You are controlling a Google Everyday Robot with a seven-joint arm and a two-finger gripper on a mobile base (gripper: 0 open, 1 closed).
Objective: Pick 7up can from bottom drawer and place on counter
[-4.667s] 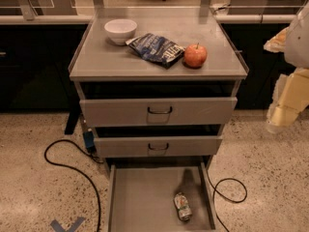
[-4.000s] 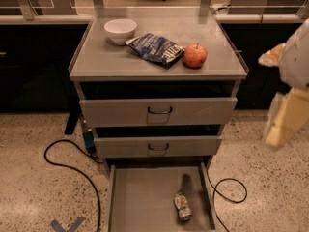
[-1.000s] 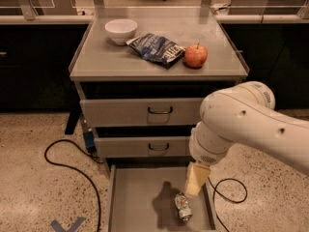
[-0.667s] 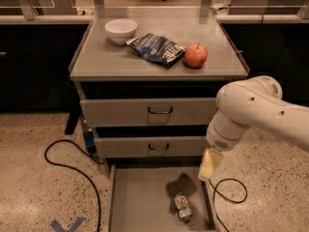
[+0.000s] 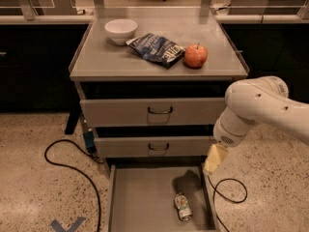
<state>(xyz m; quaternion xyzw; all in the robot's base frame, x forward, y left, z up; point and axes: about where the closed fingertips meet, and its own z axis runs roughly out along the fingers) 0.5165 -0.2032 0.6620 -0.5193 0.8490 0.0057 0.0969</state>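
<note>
Down by the floor, the bottom drawer (image 5: 140, 202) stands pulled out, and the 7up can (image 5: 182, 206) lies on its side on the grey floor of it, in the right half and toward the front edge. Its green-and-white label faces up, with one silver end turned toward me.

From the right, the robot's big white arm (image 5: 260, 108) bends in and downward, and the pale gripper (image 5: 215, 159) hangs at the tip of it, about level with the front of the middle drawer (image 5: 154, 146) and over the right wall of the open tray. So the can sits below the gripper and a little to its left, clearly apart from it; nothing is touching the can. Whether the gripper is spread or closed I cannot tell from where I stand (it shows as a single cream-coloured block). A dark shadow (image 5: 187, 182) falls on the drawer floor just behind the can.

Up on the counter (image 5: 120, 62) sit a white bowl (image 5: 120, 30) at the back left, a blue chip bag (image 5: 157, 48) in the middle and a red apple (image 5: 195, 55) just to its right. The top drawer (image 5: 153, 111) is closed. Black cables (image 5: 72, 170) loop across the speckled floor on both sides of the cabinet.
</note>
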